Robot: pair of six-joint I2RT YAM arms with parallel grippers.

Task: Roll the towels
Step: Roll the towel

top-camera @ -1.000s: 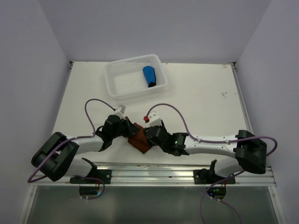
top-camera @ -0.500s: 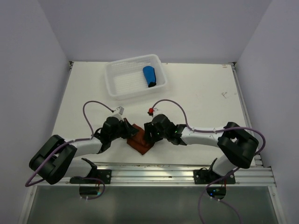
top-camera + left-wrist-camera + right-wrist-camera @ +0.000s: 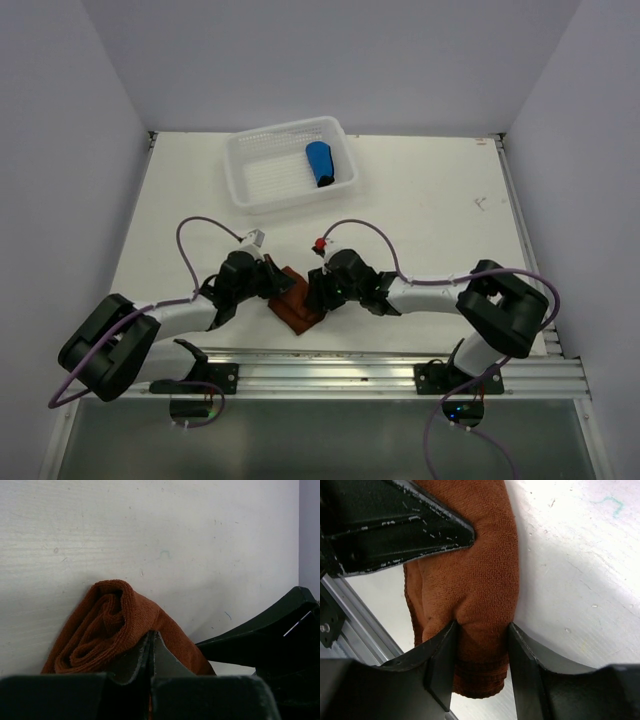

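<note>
Towels present: 2. From left to right:

1. The left gripper (image 3: 276,288) reaches in from the left. Its jaws are fully closed, finger against finger, and the tips rest against the left side of the rust-brown towel (image 3: 296,312).

2. The rust-brown towel lies bunched in a loose, partly rolled fold (the layers show at its open end in the left wrist view (image 3: 107,627)). It sits on the table (image 3: 430,200) close to the near edge, about midway along it, between the 2 grippers.

3. The right gripper (image 3: 481,630) stands at a medium opening. It has 1 finger on each side of the towel's end, and both fingers touch the cloth.

4. The blue towel (image 3: 320,163) lies rolled inside the white basket (image 3: 262,172), against its right wall. The basket sits at the table's far edge, left of centre.
</note>
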